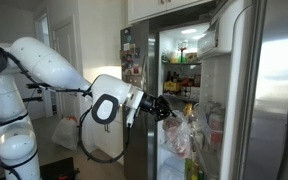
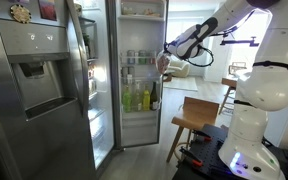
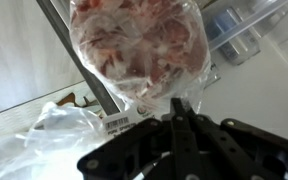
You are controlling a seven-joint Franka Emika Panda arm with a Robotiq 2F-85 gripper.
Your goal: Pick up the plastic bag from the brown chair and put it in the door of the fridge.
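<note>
One small, crinkly, clear plastic bag [image 3: 134, 45] with reddish and pale contents fills the top of the wrist view, hanging just beyond the black Robotiq gripper [image 3: 177, 112]. The two fingers [image 3: 184, 125] come together to a point at the bag's edge and seem clamped on it, so the bag is held in the air and rests on nothing. In both exterior views the bag [image 1: 180, 130] [image 2: 162, 66] hangs at mid height in front of the tall stainless-steel fridge [image 2: 139, 130], whose white interior is lit.

Seen in an exterior view, the gripper [image 1: 167, 108] holds the bag near the white inner side of the wide, open door of the fridge [image 1: 246, 90], close to its clear shelf bins; I cannot tell whether the bag touches them. Beneath the bag in the wrist view lie a white printed label [image 3: 124, 122] and a crumpled sheet of translucent plastic [image 3: 44, 140].

Green and yellow bottles [image 2: 139, 98] stand on a shelf inside. A narrower steel door with a dispenser panel [image 2: 39, 80] stands at the fridge's other side. The white jointed robot arm [image 1: 54, 65] reaches across to the opening, and a brown wooden chair [image 2: 196, 112] stands on the floor below it, well apart from the bag.
</note>
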